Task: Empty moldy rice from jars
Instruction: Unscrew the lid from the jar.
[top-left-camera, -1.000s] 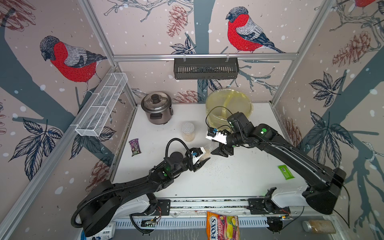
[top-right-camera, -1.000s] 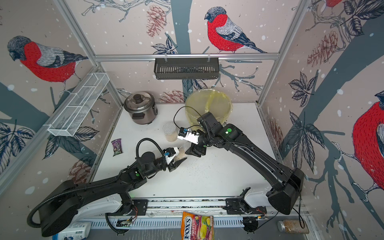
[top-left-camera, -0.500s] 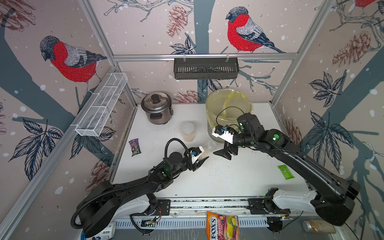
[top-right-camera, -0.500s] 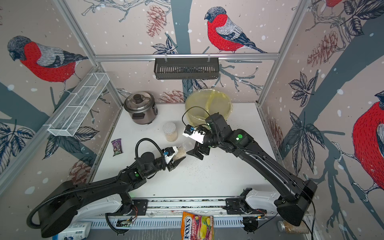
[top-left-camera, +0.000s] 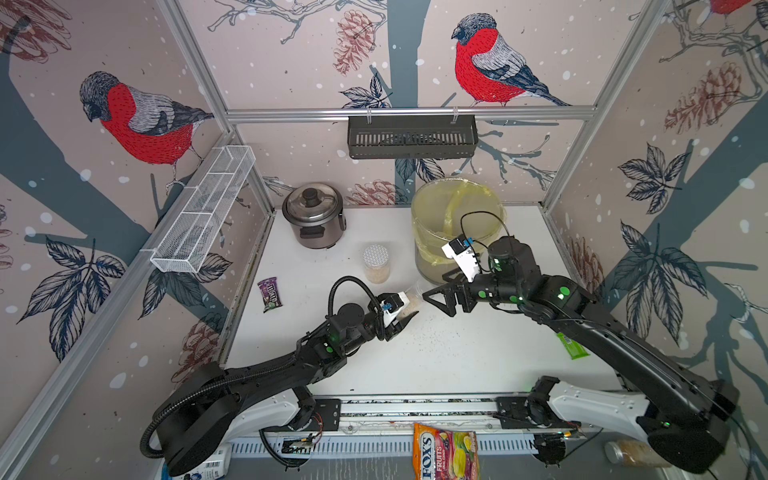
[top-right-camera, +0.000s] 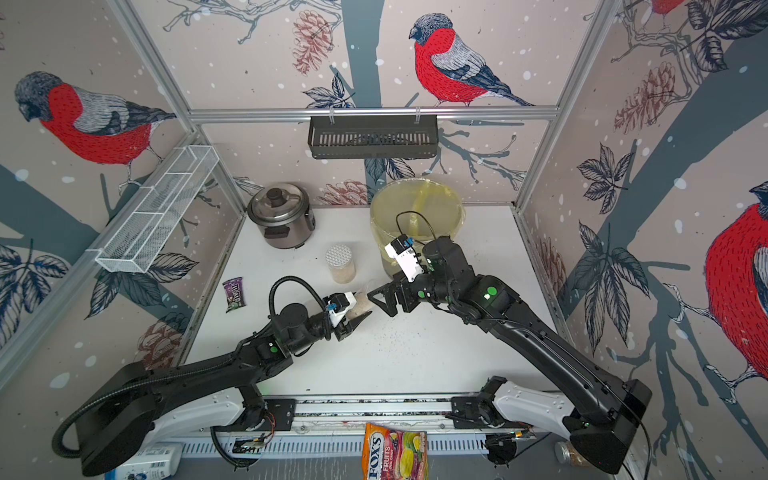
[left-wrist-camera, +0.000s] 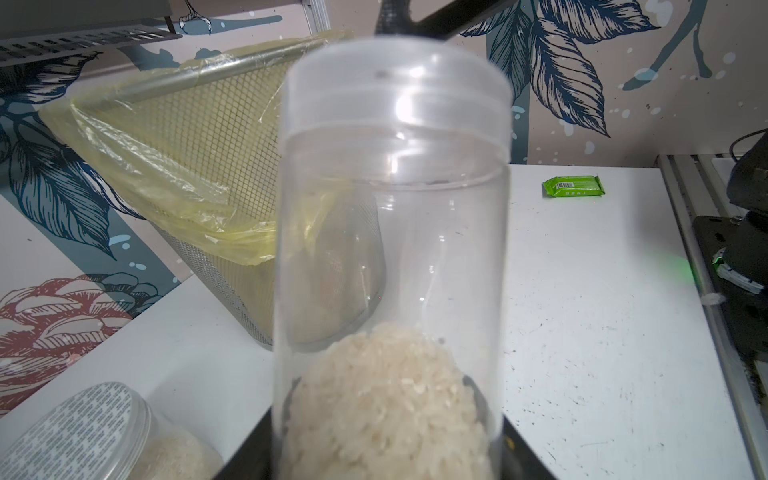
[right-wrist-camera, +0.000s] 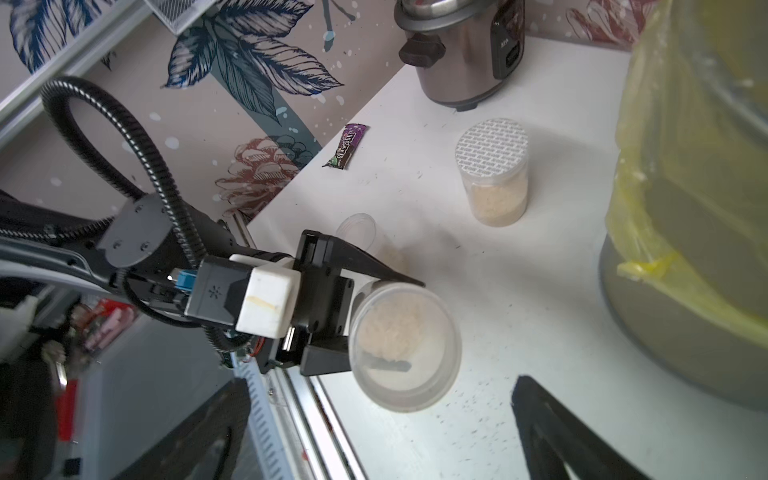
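My left gripper (top-left-camera: 405, 318) is shut on a narrow clear jar (left-wrist-camera: 392, 249) with its clear lid on, held tilted above the table. Moldy rice (left-wrist-camera: 386, 407) is heaped at the jar's gripped end. My right gripper (top-left-camera: 440, 301) stands open just off the lid end, touching nothing; in the right wrist view the lid (right-wrist-camera: 405, 345) faces it. A second narrow jar (right-wrist-camera: 361, 232) stands on the table behind the left fingers, partly hidden. The wider jar with a silver dotted lid (top-left-camera: 376, 264) stands beside the bin, rice in its bottom.
A bin lined with a yellow bag (top-left-camera: 428, 266) stands at the back, right beside my right wrist. A rice cooker (top-left-camera: 313, 216) is back left. A purple candy packet (top-left-camera: 270, 294) and a green packet (top-left-camera: 572, 347) lie on the table. Loose grains (top-left-camera: 436, 332) dot the middle.
My right gripper has opened, come off the jar's lid end and risen a little. The left gripper has kept the jar in place.
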